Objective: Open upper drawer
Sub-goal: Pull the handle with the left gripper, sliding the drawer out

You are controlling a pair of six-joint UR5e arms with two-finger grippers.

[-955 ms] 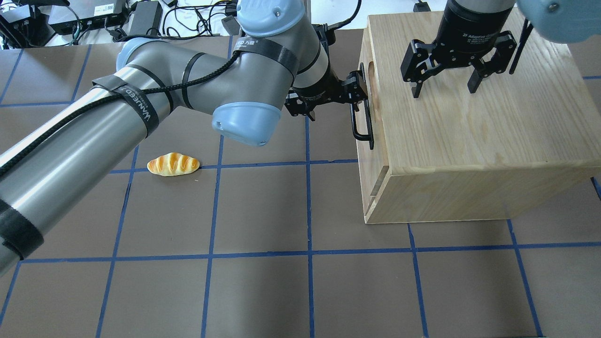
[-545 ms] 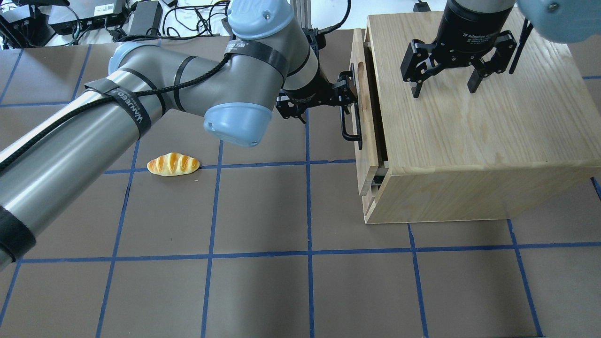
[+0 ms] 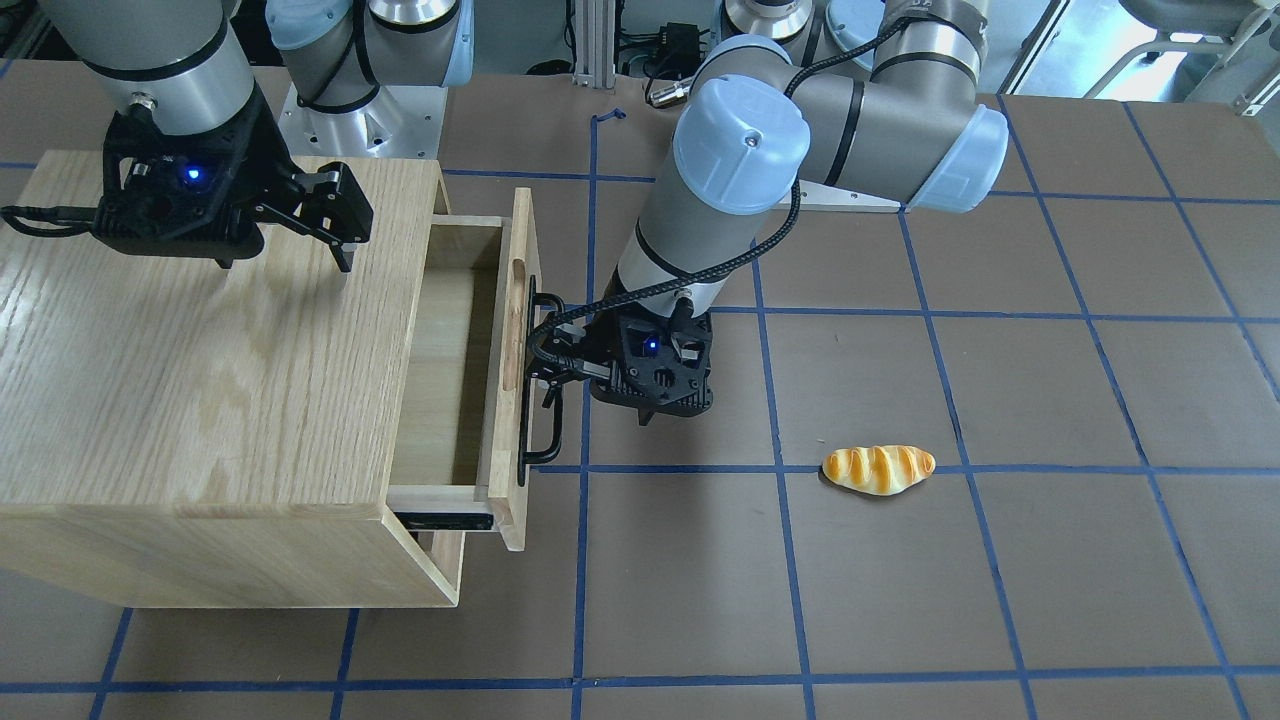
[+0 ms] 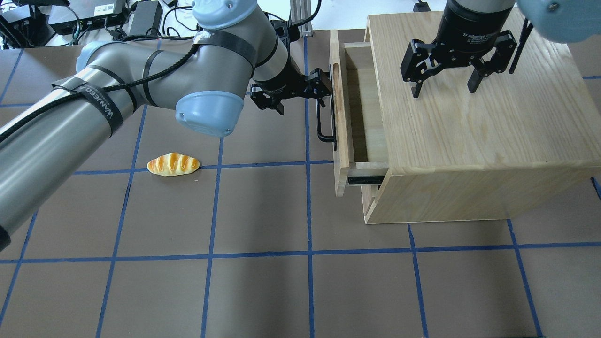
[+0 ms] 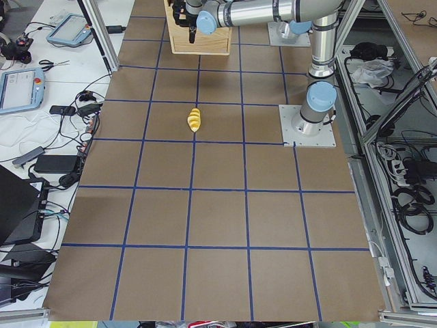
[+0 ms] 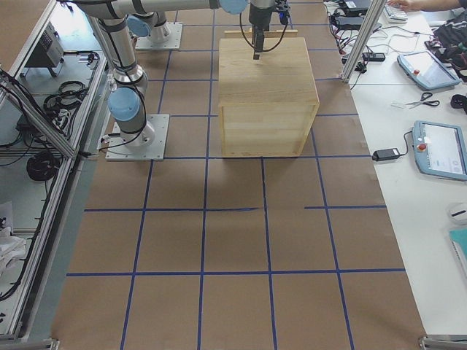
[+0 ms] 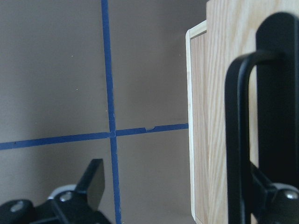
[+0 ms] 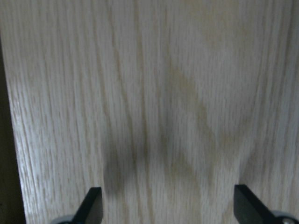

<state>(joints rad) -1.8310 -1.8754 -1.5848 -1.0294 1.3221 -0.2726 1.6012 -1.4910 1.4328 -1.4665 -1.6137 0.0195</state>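
Observation:
The upper drawer (image 4: 364, 112) stands partly pulled out of the oak cabinet (image 4: 469, 141), with its pale inside and black side rail showing. It is also seen in the front-facing view, drawer (image 3: 450, 350). My left gripper (image 4: 324, 88) is open at the long black handle (image 4: 325, 129). In the left wrist view the handle bar (image 7: 236, 140) runs between widely spread fingers (image 7: 93, 179), close against the right one. My right gripper (image 4: 443, 91) is open, fingertips down just over the cabinet top (image 8: 163, 93), with nothing between them.
A toy bread roll (image 4: 173, 164) lies on the brown mat left of the cabinet, also visible as bread roll (image 3: 878, 469). Blue tape lines grid the table. Cables and electronics lie beyond the far edge. The lower drawer front sits shut below.
The left gripper has moved left, away from the cabinet, and the handle and upper drawer have come out with it, from nearly shut to well open. The right gripper has not moved.

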